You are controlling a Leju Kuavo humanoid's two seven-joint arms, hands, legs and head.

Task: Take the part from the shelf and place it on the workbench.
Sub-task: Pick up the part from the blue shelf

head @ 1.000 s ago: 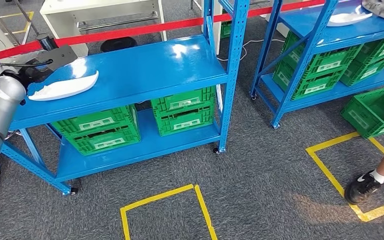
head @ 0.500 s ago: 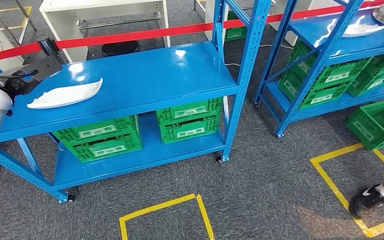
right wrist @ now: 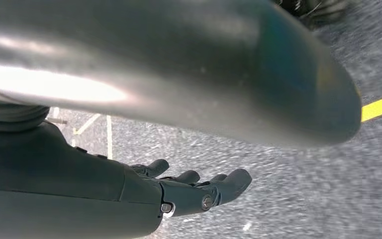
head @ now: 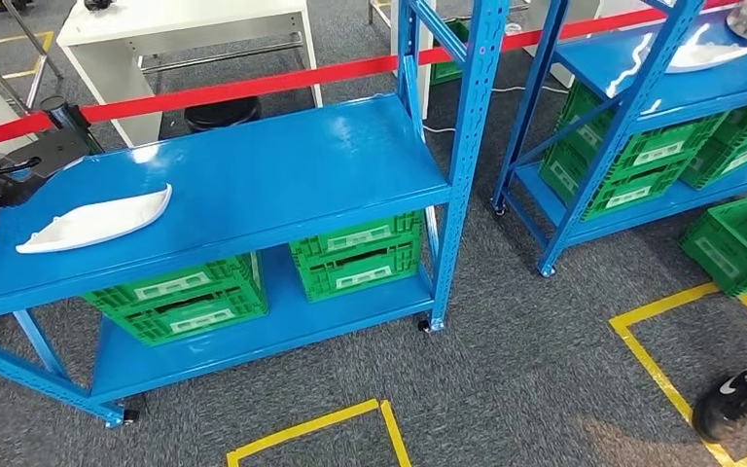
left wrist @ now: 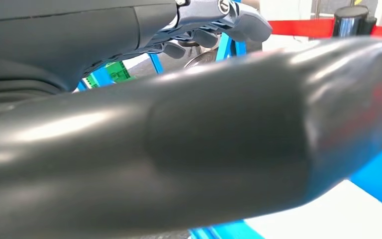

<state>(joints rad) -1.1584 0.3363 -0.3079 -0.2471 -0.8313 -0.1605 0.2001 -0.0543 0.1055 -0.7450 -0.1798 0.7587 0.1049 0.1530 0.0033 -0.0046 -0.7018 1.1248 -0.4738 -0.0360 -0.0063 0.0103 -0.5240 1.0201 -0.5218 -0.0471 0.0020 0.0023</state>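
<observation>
Your left hand sits at the far left end of the blue shelf's top board, dark fingers beside the white part, whose near end lies just right of that hand. You cannot tell whether it touches the part; in the left wrist view the fingers look loosely extended with nothing visibly in them. The part lies flat, its long axis running along the shelf's length, the narrower tip pointing away from the hand, toward the right. One part lies on this shelf; four green crates sit below it in two stacks. Your right hand hangs over grey carpet, fingers spread apart and empty.
</observation>
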